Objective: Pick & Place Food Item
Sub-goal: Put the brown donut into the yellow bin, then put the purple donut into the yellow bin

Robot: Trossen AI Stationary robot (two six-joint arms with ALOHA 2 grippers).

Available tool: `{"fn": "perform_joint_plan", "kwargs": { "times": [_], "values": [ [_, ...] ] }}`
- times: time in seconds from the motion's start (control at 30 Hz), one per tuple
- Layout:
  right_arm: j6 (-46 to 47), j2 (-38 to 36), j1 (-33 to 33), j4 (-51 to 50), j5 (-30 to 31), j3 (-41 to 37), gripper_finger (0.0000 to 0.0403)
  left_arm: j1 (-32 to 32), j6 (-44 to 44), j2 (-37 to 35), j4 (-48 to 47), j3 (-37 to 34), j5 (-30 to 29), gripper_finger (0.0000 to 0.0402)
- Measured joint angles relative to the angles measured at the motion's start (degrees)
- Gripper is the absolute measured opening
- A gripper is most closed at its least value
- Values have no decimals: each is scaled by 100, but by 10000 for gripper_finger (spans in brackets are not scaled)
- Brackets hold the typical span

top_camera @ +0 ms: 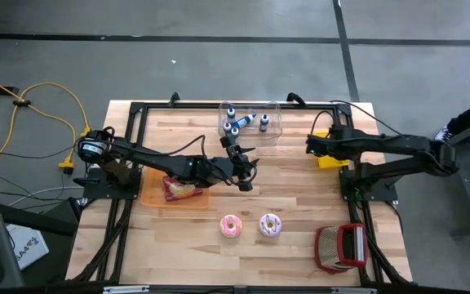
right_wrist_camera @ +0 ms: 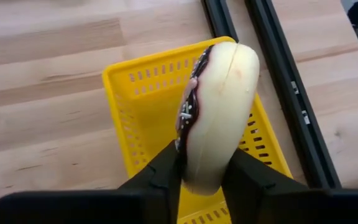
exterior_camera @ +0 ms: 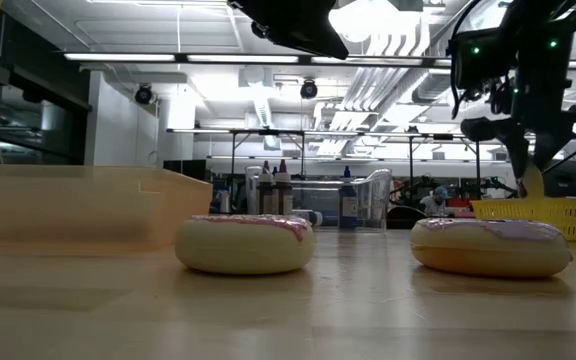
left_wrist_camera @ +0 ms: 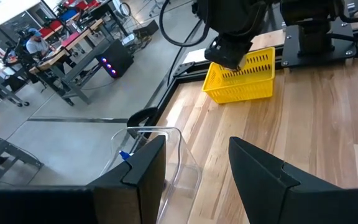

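While gripped on edge, cream doughnut (right_wrist_camera: pixel 219 118), dark sprinkled icing, over yellow basket (right_wrist_camera: pixel 145 118)

Donut on edge in my right gripper, above the yellow basket.

I hold a pale donut (right_wrist_camera: pixel 219 118) with dark chocolate icing and sprinkles upright between my right gripper's (right_wrist_camera: pixel 205 168) fingers, directly over the yellow basket (right_wrist_camera: pixel 135 112) at the table's right rear. Two more donuts lie flat near the front of the table: a pink-iced one (top_camera: pixel 231 226) and, just beside it, a purple-iced one (top_camera: pixel 269 224), apart from each other.
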Motion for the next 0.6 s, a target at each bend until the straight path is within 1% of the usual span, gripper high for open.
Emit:
{"fn": "perform_joint_plan", "kwargs": {
  "times": [0.17,0.27,0.43,0.6],
  "values": [
    [-2,135,1,-2,2,0,131,-2,-13,0,-3,0,4,168],
    [-2,166,1,-1,4,0,151,-2,-13,0,-34,0,6,168],
    [-4,166,3,-2,43,0,173,-2,-22,0,-97,0,12,168],
    [-7,166,3,-2,149,0,185,-2,-107,0,-198,0,12,168]
  ]
}}
